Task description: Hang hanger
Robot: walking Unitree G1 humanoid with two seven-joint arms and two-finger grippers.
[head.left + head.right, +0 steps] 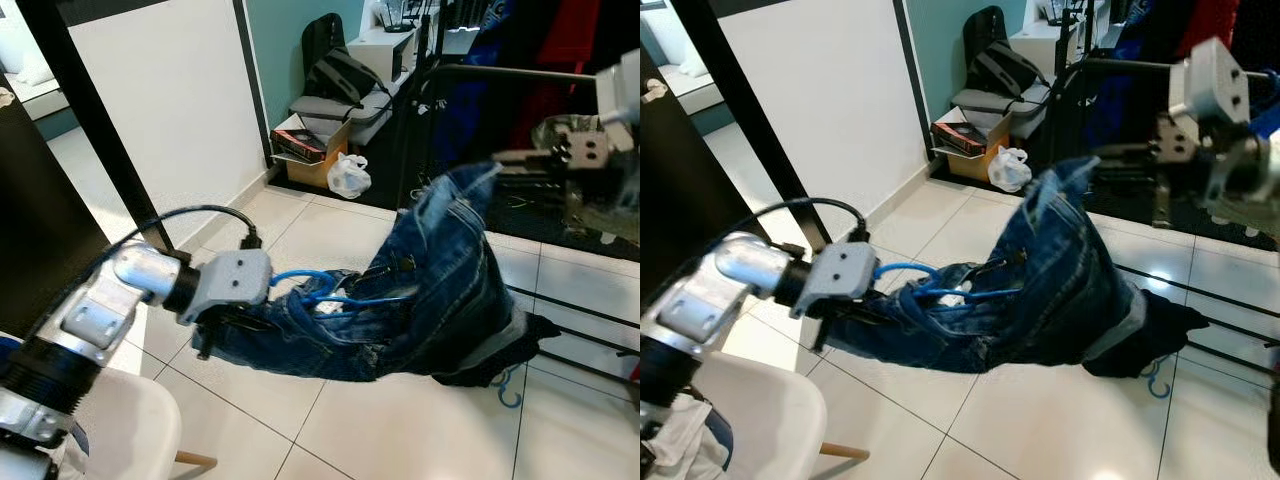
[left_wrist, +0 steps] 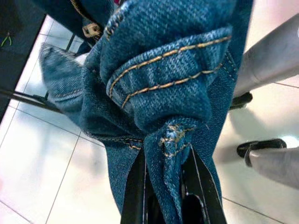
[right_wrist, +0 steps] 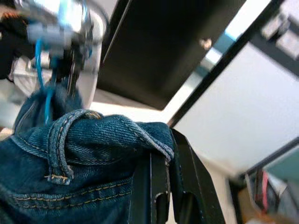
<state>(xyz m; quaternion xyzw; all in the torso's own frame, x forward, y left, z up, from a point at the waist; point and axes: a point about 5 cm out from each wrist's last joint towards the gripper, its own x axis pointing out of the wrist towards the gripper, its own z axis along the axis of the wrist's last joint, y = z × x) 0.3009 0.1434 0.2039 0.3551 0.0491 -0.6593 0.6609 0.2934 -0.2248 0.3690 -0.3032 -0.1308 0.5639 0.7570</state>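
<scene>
A cardboard box sits on the tiled floor by a white plastic bag; behind them, a black backpack rests on a grey seat.

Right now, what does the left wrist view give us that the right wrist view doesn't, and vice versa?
Left wrist view alone: floor tiles below and two grey metal legs with dark feet, beside the bunched denim hem clamped in the left gripper.

Right wrist view alone: the blue hanger running down into the jeans, the left arm's silver wrist behind it, a dark cabinet door and a white wall panel. The right gripper pinches the waistband near a belt loop.

Both: the blue jeans, close up, held between black jaws.
</scene>
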